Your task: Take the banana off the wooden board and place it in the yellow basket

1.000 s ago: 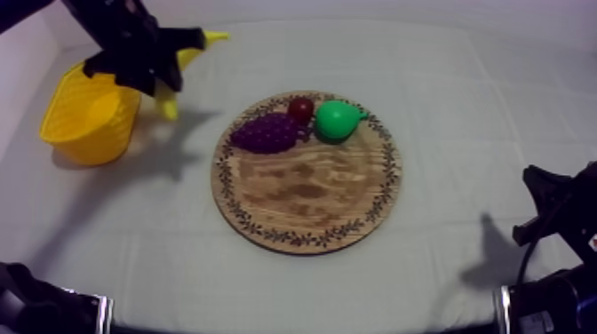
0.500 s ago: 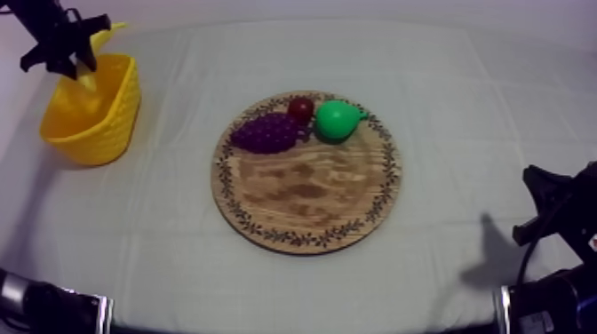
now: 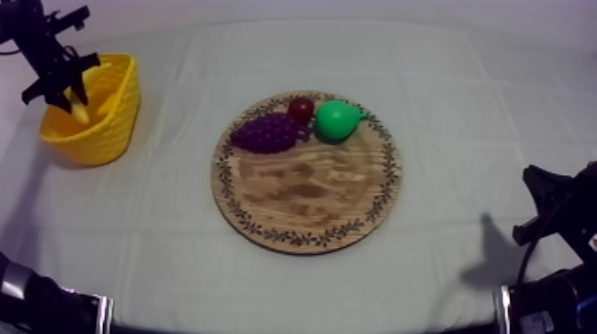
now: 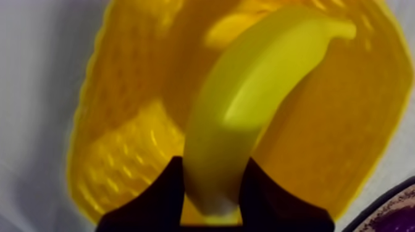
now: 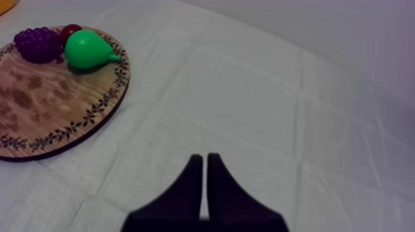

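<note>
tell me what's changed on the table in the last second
The left claw, shut on the banana throughout, carried it left from the basket's right side to over it and now dips it inside, not yet released. The board, grapes, pear, small red fruit and the shut right claw stayed put.
</note>
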Controlling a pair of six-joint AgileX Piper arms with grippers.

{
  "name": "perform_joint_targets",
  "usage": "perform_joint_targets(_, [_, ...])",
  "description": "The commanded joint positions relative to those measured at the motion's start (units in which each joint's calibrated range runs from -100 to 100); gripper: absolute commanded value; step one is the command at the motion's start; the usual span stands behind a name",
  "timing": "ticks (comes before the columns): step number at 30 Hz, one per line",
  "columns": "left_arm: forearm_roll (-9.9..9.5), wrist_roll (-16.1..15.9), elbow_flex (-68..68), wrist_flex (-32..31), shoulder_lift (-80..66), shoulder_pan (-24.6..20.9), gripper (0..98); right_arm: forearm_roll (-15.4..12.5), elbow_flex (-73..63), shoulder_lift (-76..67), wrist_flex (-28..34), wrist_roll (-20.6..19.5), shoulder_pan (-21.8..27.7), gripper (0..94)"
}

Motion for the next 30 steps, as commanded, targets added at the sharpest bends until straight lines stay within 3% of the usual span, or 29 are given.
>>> perform_joint_targets(1, [0.32,-0.3,0.4,-1.4,1.5,-0.3,30.6,0.0,0.0,0.0,0.0,0.0,0.0,0.5])
perform_joint_targets(13, [1.61,-1.2,0.0,-5.1,5.4,-1.2,33.3,0.0,0.0,0.0,0.0,0.0,0.0,0.5])
perform_joint_targets(19, [2.6,-2.4,0.4,-7.1,5.9,-1.1,55.5,0.0,0.0,0.0,0.0,0.0,0.0,0.5])
perform_joint_targets(22, [2.86,-2.8,0.9,-7.8,5.9,-1.1,60.0,0.0,0.0,0.0,0.0,0.0,0.0,0.5])
perform_joint_targets(25, [2.9,-3.1,2.0,-8.6,5.2,-1.2,50.8,0.0,0.0,0.0,0.0,0.0,0.0,0.5])
perform_joint_targets(30, [3.17,-5.1,5.5,-11.2,1.7,-0.7,12.4,0.0,0.0,0.0,0.0,0.0,0.0,0.5])
